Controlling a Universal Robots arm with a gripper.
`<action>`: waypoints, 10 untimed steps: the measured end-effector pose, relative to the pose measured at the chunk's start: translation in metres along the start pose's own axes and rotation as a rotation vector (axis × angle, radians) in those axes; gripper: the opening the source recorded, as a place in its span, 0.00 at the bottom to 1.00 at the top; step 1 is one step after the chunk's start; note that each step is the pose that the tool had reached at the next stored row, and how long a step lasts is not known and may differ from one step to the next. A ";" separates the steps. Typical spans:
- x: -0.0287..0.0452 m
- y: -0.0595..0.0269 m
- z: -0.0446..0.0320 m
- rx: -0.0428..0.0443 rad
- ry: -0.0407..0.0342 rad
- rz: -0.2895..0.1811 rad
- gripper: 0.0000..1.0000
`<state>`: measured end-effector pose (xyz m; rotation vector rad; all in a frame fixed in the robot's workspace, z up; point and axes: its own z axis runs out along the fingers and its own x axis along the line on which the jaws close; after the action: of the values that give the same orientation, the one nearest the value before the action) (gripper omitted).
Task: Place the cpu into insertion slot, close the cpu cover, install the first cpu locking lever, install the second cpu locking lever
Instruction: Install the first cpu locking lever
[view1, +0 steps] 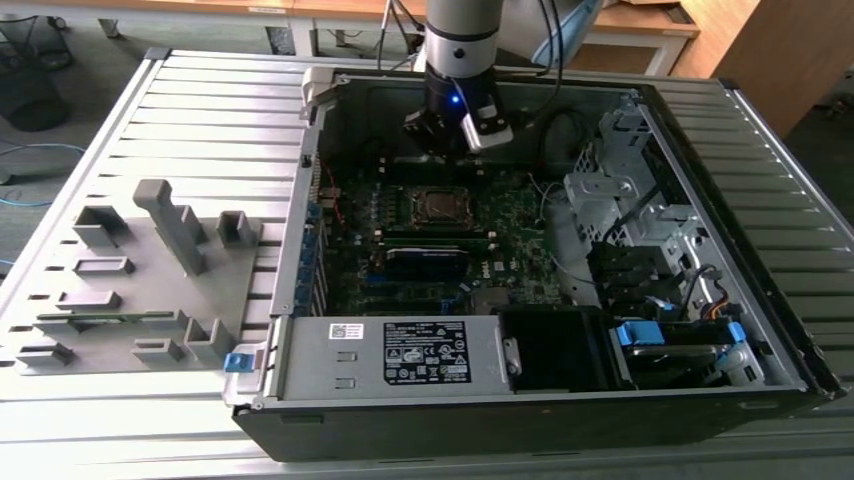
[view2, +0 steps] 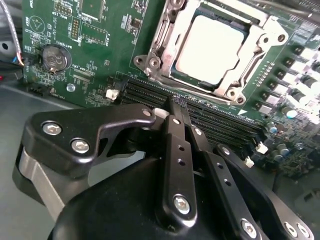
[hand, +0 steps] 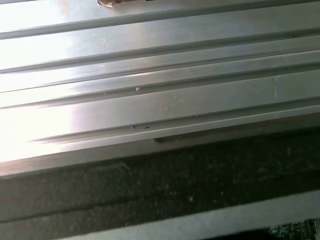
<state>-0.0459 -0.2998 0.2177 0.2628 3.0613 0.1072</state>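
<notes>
Motherboard (view2: 100, 45): green, fine white print, small silver solder dots. Cpu (view2: 210, 42): pale dull silver-grey top. Cpu cover (view2: 240, 75): bright silver-grey metal frame. Memory slots (view2: 215, 117): black, with white end clips. Gripper (view2: 177, 120): matte black fingers, silver screw heads. Computer case (view1: 534, 420): black outside, grey metal inside. Power supply (view1: 387, 355): grey with a black-and-white label. Table (view1: 214, 110): light grey, ribbed in parallel lines. Fixture blocks (view1: 174, 225): plain grey. Latch (view1: 240, 360): blue.
</notes>
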 end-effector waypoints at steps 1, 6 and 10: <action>0.0000 -0.0001 -0.0001 0.0098 -0.0016 -0.001 0.11; 0.0000 -0.0001 -0.0001 0.0143 -0.0024 -0.001 0.11; 0.0001 -0.0001 -0.0001 0.0152 -0.0007 -0.024 0.11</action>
<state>-0.0459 -0.2999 0.2178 0.2270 3.0646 0.0826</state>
